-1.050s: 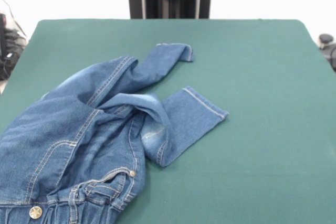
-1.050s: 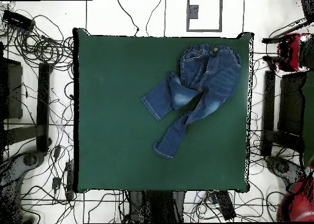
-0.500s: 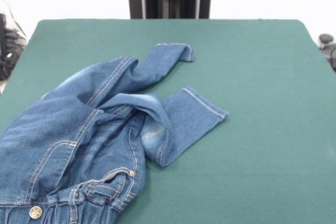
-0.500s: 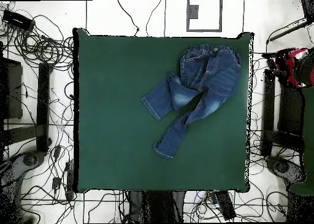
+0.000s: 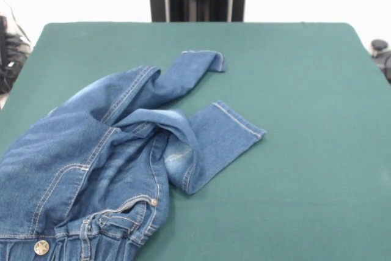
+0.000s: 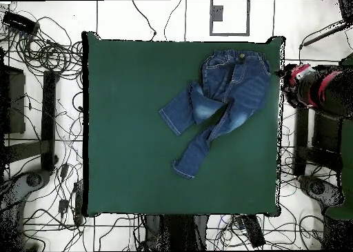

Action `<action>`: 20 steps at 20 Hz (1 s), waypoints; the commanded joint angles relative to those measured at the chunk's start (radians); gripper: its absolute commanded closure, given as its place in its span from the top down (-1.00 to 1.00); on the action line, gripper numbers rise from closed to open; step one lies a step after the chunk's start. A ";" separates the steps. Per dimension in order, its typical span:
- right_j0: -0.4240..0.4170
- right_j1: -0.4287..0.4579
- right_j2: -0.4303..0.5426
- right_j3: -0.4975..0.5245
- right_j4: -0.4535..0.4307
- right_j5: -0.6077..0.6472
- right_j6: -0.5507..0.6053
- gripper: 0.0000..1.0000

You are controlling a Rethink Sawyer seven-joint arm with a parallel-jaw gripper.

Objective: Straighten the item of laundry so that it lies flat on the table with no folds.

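We see the arm only in the overhead view, a red and black mass at the right edge, just beside the table and level with the jeans' hip. Its end near the table edge shows no fingers we can make out, so we cannot tell whether the jaws are open or closed, and we see nothing held; it does not appear to touch the cloth.

The jeans lie in the upper right part of the table in the overhead view, waistband close to the top edge and near the right edge. One leg runs diagonally down and left to a cuff near the table's middle. The other leg is folded across, its cuff pointing left, with a pale faded patch on the fold.

In the front view the jeans fill the lower left, bunched and creased, the waistband running off the bottom edge. A metal button sits on the waistband and a small rivet by the pocket; tan stitching lines the seams. We can read no writing or label on them
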 commanded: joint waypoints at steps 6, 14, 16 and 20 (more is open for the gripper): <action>0.094 -0.094 -0.182 0.304 0.038 -0.159 0.481 1.00; 0.131 -0.156 -0.246 0.386 0.064 -0.261 0.571 1.00; 0.140 -0.173 -0.257 0.411 0.065 -0.284 0.587 1.00; 0.163 -0.186 -0.292 0.436 0.079 -0.326 0.653 1.00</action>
